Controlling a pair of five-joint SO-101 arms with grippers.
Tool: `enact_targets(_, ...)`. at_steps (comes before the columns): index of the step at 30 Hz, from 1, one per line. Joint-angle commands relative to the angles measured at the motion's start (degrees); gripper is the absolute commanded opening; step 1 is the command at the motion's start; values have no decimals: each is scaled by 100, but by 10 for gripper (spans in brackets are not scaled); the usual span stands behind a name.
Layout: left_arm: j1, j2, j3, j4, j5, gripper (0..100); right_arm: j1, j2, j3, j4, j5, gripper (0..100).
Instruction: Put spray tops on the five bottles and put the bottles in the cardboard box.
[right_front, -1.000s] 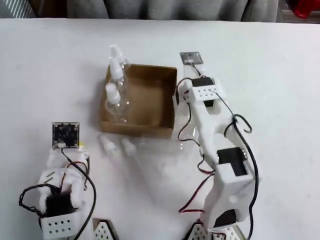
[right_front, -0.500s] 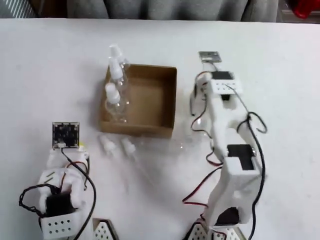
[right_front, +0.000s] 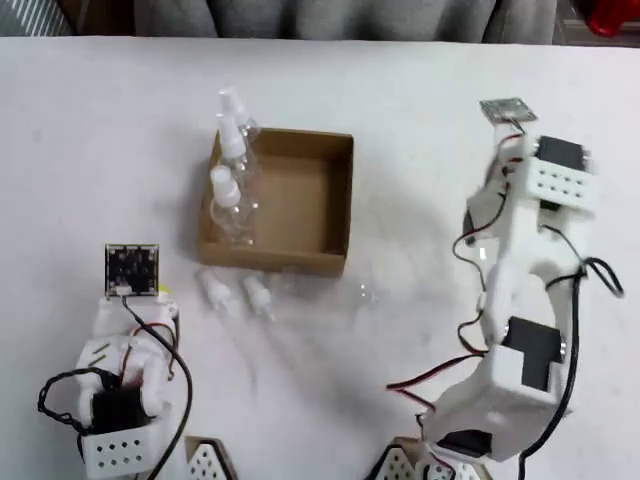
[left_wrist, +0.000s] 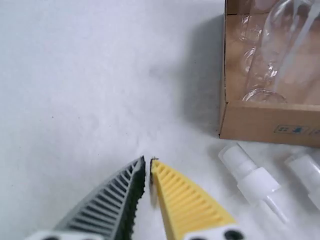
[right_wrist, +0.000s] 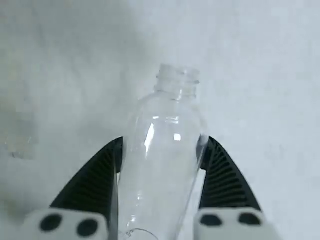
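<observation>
My right gripper (right_wrist: 162, 143) is shut on a clear bottle (right_wrist: 161, 130) with no spray top, its open neck pointing away from the wrist. The right arm (right_front: 520, 270) stands at the table's right side, well right of the cardboard box (right_front: 330, 200). Three bottles with spray tops (right_front: 228, 185) stand in the box's left part, also seen as the capped bottles (left_wrist: 280, 45). Two loose spray tops (right_front: 236, 294) lie just in front of the box. My left gripper (left_wrist: 148, 164) is shut and empty, low over the table, short of the box (left_wrist: 270, 122) and the nearer spray top (left_wrist: 250, 176).
A faint clear bottle (right_front: 355, 292) lies on the white table (right_front: 100, 120) in front of the box's right corner. The left arm (right_front: 125, 350) sits folded at the near left. The arms' bases stand at the front edge.
The right arm has swung from beside the box's right wall out to the table's right side. The left arm, box and spray tops have stayed put.
</observation>
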Motion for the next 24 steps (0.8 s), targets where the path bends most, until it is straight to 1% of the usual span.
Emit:
enact_targets(1,-40,-110,-26,-185,-44,22,391,-382,-176,365,281,31)
enact_targets(4,-40,-110,-26,-185,-44,22,585,-400,220,382,440,31)
enact_targets(8,-40,-110,-26,-185,-44,22,804,-400,862,-40,659,31)
enact_targets(11,-40,-110,-26,-185,-44,22,1007,-400,1248,-347,668,30)
enact_targets(15,-40,-110,-26,-185,-44,22,1191,-400,1626,-620,712,30)
enact_targets(19,-31,-110,-26,-185,-44,22,1288,-611,1960,-725,1002,30)
enact_targets(22,-31,-110,-26,-185,-44,22,1367,-1112,2400,-1349,1029,39)
enact_targets(24,-31,-110,-26,-185,-44,22,1393,-1473,2813,-1824,1029,88)
